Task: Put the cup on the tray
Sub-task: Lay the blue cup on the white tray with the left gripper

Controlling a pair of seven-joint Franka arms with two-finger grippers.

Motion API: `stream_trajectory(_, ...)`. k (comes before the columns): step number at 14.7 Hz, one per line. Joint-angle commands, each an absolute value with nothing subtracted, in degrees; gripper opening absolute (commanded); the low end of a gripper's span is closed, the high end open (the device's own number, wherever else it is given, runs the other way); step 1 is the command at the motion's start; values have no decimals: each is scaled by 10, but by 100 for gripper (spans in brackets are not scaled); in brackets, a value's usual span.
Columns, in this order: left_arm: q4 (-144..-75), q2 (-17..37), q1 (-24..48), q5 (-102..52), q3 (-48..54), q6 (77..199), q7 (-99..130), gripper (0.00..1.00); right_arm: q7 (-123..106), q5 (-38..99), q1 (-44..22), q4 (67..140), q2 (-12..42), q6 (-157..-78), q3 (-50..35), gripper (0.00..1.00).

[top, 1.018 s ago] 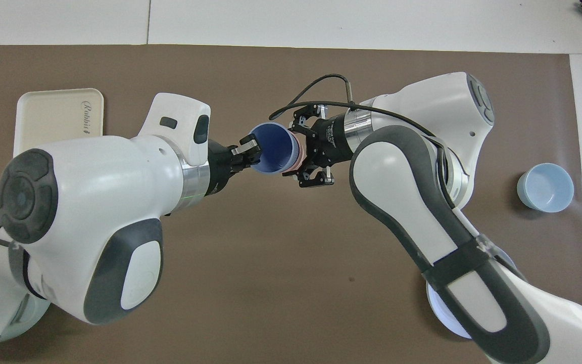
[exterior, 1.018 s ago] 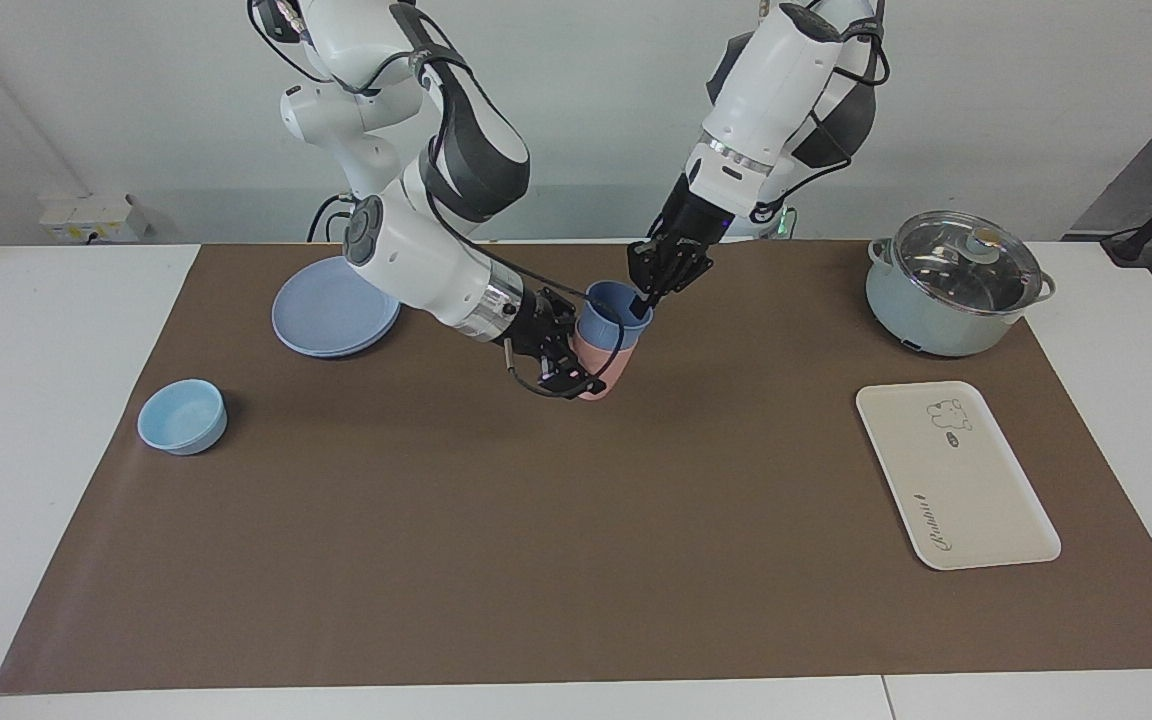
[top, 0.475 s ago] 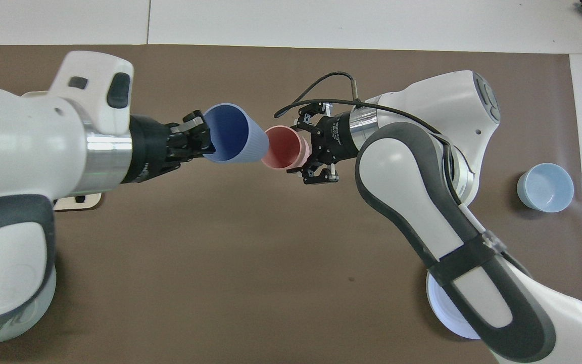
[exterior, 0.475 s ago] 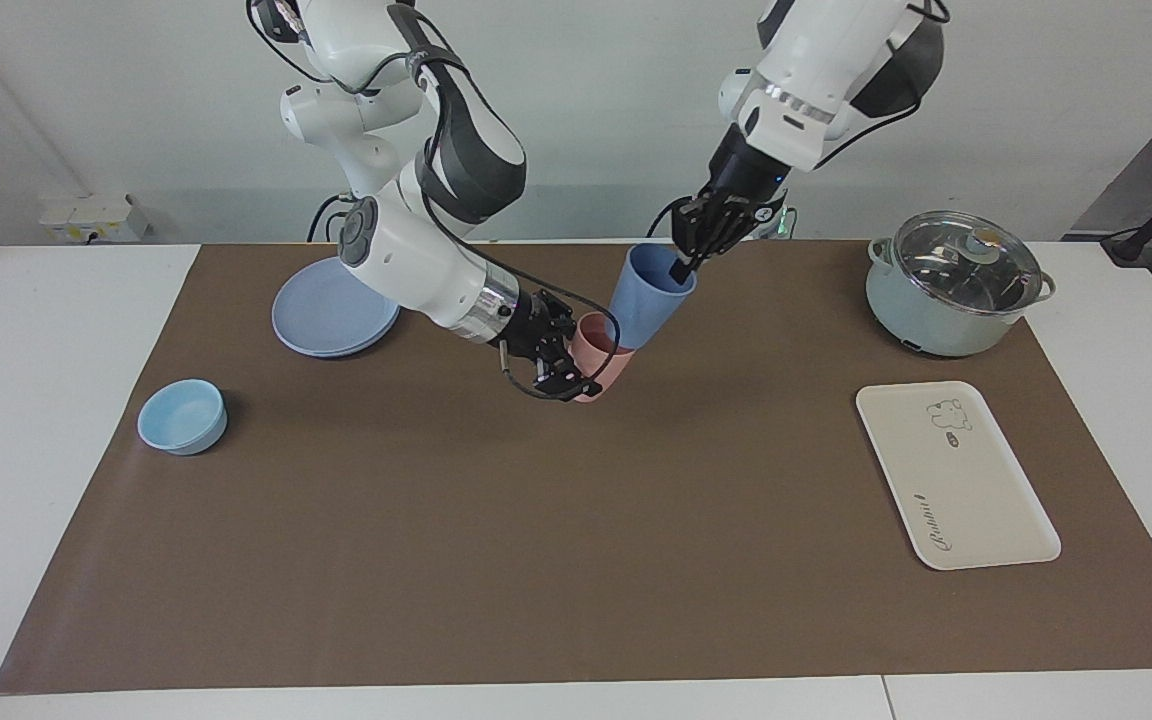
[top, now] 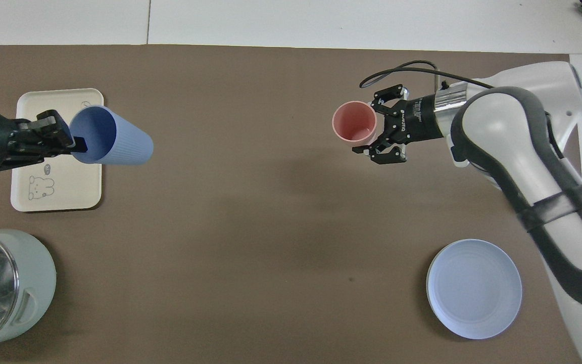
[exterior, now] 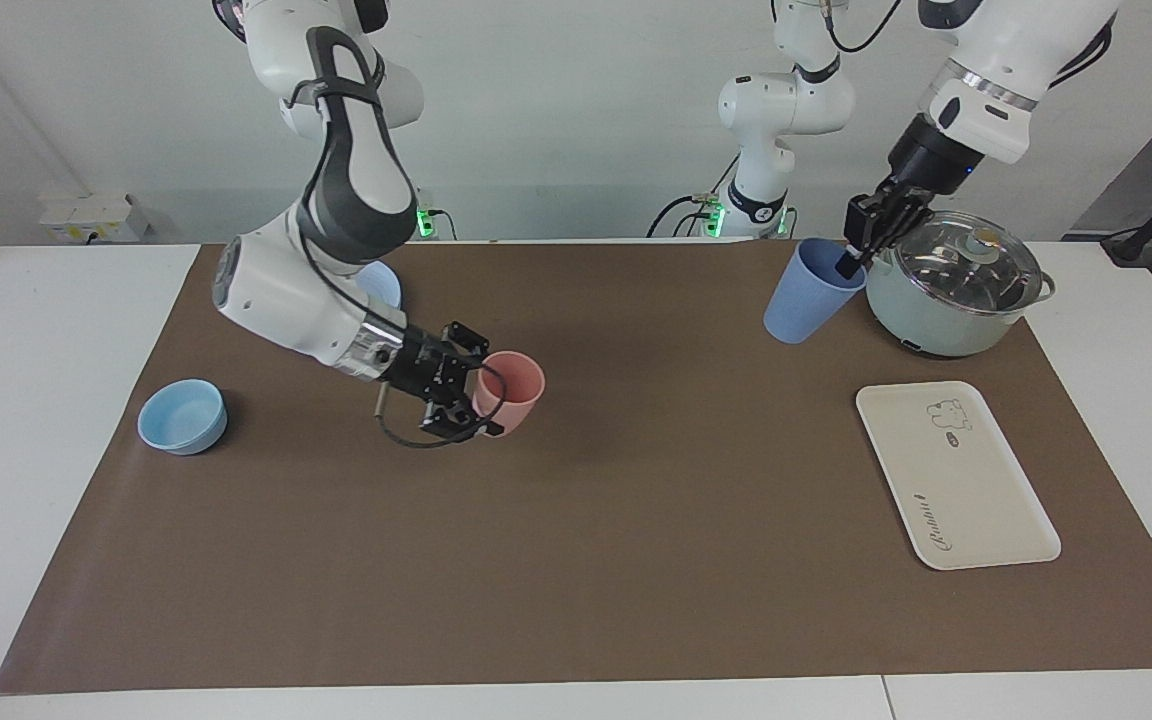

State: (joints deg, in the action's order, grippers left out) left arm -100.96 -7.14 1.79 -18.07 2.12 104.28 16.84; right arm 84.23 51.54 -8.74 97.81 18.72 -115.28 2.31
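Brown table mat (exterior: 576, 560): covers most of table, all items on or over it.

Left arm: raised at its own end of table. Left gripper (exterior: 854, 262) pinched on the rim of the small periwinkle-blue ribbed plastic tumbler (the cup) (exterior: 802, 292), 1 finger inside the mouth, 1 outside. Cup hangs tilted, clear of the mat, beside the pale green pot w/ glass lid (exterior: 954, 282).

Right arm: raised over mid-mat. Right gripper (exterior: 458, 392) clamped on the wall of the pink plastic tumbler (exterior: 508, 390); tumbler upright, well clear of the mat.

Flat cream-white rectangular tray w/ bear drawing (exterior: 956, 475): nothing on it. From above the cup overlaps the tray's edge, but the facing view shows it up in the air, not yet over the tray's middle.

Status, my judgement: cup gripped, lifted, separate from pink tumbler — done. Left: carry over tray, set upright, lower, release. Approx. 50% complete.

Round blue plate (top: 474, 288), low light-blue bowl (exterior: 182, 416): not involved.
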Motion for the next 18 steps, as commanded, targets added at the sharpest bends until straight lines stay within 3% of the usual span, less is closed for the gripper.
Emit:
stream_trajectory(1,-1166,-134,-45,-171,27,1138,26,0,769,543,-28,1031,180,-1143,16,0)
stream_trajectory(8,-1166,5,-174,-170,28,1324,-183,0,636,565,80,1031,257,-1103,16,0)
stream_trajectory(14,-1163,96,-181,-174,28,1441,-203,0,592,558,117,1016,286,-1097,17,0)
stream_trajectory(18,-1167,97,-179,-177,29,1438,-203,0,552,556,115,1027,286,-1107,18,0)
